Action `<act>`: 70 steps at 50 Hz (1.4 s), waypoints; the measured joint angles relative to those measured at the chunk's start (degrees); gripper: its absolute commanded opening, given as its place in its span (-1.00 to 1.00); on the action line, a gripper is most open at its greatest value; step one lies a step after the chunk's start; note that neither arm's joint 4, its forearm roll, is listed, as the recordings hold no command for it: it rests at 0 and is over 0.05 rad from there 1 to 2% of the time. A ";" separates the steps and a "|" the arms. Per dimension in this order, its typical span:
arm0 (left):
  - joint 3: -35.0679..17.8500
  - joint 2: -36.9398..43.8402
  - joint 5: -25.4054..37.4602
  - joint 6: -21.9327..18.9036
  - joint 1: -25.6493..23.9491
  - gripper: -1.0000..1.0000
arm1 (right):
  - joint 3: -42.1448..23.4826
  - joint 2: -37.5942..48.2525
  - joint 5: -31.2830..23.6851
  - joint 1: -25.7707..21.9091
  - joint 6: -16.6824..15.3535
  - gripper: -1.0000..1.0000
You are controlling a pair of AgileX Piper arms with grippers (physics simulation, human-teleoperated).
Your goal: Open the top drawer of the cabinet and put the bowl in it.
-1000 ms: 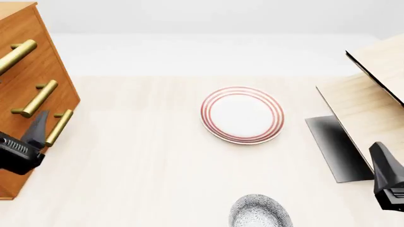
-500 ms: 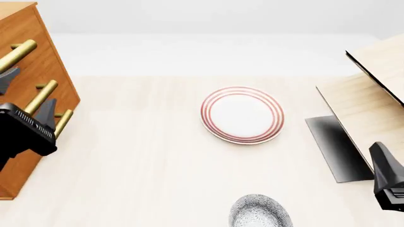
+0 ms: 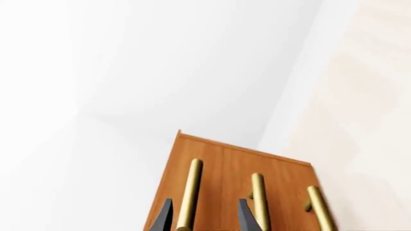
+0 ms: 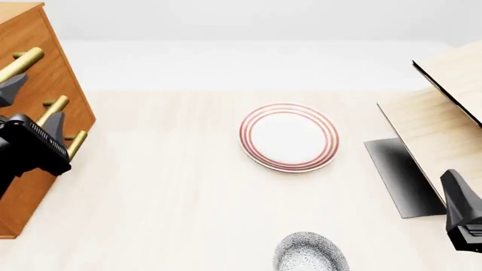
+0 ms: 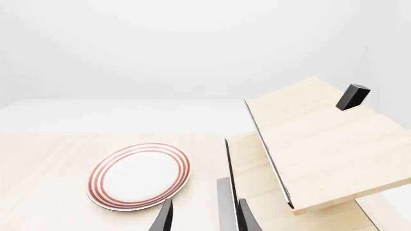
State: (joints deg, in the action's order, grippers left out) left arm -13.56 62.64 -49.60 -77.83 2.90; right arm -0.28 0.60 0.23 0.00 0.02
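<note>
At far left, left claw (image 3: 202,216) wide, still short of top drawer's (image 3: 183,168) lengthwise bar handle (image 3: 190,192).

the cabinet (image 4: 34,107) stands at the table's (image 4: 166,203) left edge, the left gripper (image 4: 34,104) close before its handles. the plate (image 4: 289,136) lies mid-table — the bowl (image 4: 310,254) sits nearer the arms, just right of centre. the pale box (image 4: 444,113) stands at the right, the right gripper (image 4: 461,212) before it.
</note>
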 measured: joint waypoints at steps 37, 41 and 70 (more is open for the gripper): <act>-2.09 1.12 0.32 -2.70 5.57 1.00 | 0.00 0.00 0.00 0.00 0.00 1.00; -2.44 1.97 -0.28 -2.91 6.00 1.00 | 0.00 0.00 0.00 0.00 0.01 1.00; -7.73 7.40 -0.98 -2.95 8.45 1.00 | 0.00 0.00 0.00 0.00 -0.01 1.00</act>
State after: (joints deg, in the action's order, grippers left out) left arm -21.30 70.04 -50.58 -80.78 11.34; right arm -0.28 0.60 0.23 0.00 0.01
